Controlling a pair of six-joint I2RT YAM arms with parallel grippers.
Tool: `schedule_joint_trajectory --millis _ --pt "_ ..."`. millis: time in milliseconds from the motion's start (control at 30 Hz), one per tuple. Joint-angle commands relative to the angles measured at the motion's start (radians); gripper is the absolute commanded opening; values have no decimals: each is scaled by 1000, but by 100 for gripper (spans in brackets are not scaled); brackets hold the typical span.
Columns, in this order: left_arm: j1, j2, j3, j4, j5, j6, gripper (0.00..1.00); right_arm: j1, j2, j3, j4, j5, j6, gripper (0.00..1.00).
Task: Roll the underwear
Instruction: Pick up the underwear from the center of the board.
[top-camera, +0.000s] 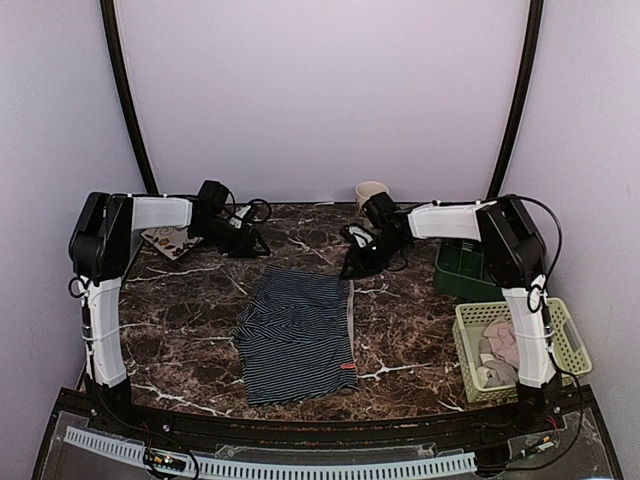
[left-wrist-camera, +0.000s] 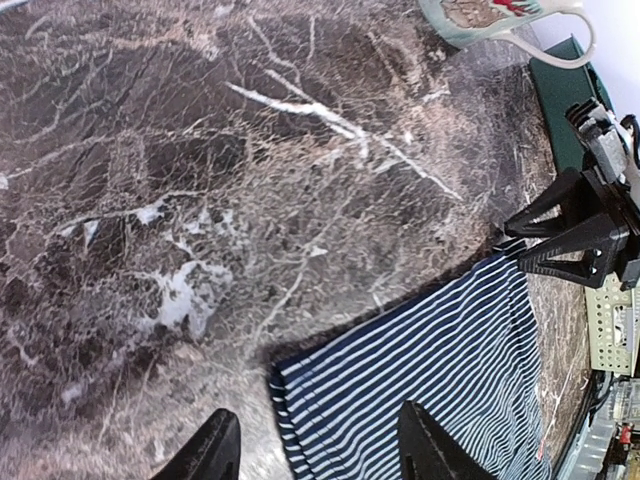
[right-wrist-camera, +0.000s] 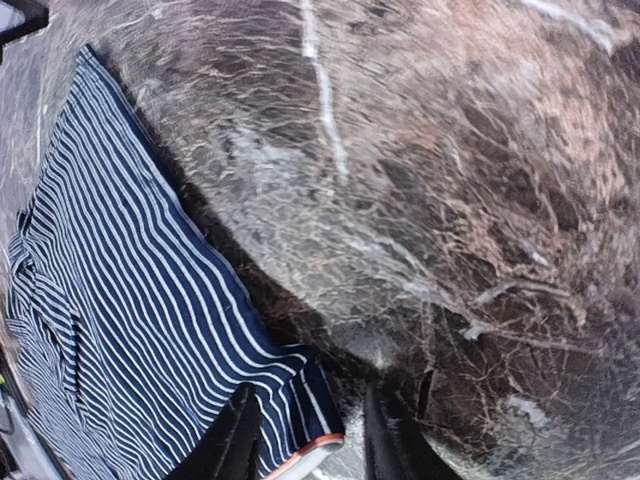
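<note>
Striped underwear (top-camera: 297, 335) lies flat mid-frame on surface (top-camera: 180, 320). Left end effector (left-wrist-camera: 318, 418) spread, empty, near its upper-left corner. Right end effector (right-wrist-camera: 308, 398) spread over upper-right corner. Risk: uneven pinches, one corner slips, roll skews.

Striped underwear (right-wrist-camera: 130, 300) on marble table (right-wrist-camera: 480, 200), corner seemingly inside parted pincer (right-wrist-camera: 310, 395).

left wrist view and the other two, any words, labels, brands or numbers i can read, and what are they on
None: no readable text in any view.
Mug: a red and brown picture, cut off by the frame edge, no letters to make out.
Striped underwear: only an orange strip at one corner, with no writing visible on it.
</note>
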Motion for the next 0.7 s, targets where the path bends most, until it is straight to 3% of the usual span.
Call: schedule_joint_trajectory --millis 0,333,667 --pt "8 57 63 -35 43 18 56 -11 33 26 -6 -47 -2 28" --pt "5 161 123 -67 129 43 51 -34 31 35 0 -86 6 6" --pt "-11 199 123 -103 215 84 41 -39 26 42 4 -102 10 0"
